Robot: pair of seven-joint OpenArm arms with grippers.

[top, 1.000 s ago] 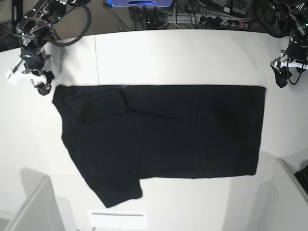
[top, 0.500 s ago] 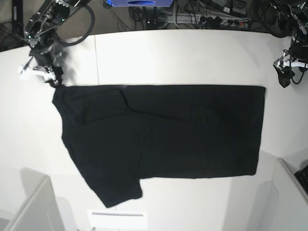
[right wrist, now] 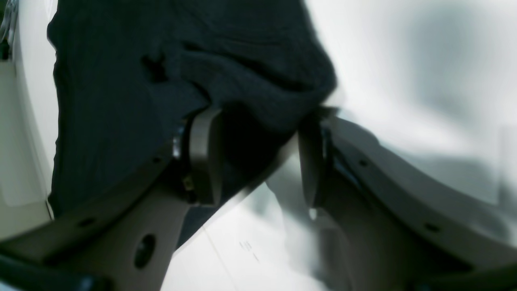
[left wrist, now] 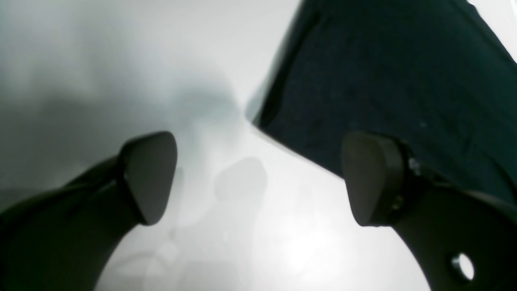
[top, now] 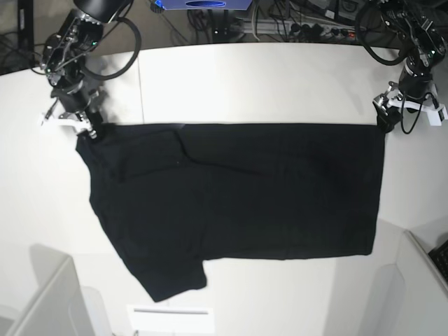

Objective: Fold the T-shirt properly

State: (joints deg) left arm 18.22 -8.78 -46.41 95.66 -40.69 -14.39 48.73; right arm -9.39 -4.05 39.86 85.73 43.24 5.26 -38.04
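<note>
I see the T-shirt (top: 238, 196) spread flat, plain black side up, across the white counter (top: 245, 77). My right gripper (right wrist: 258, 157) sits at the shirt's far corner on the base view's left; its jaws are apart with bunched cloth between them, though blur keeps me from saying whether they pinch it. My left gripper (left wrist: 258, 178) hovers at the opposite far corner, jaws wide apart, the hem corner just ahead of them.
</note>
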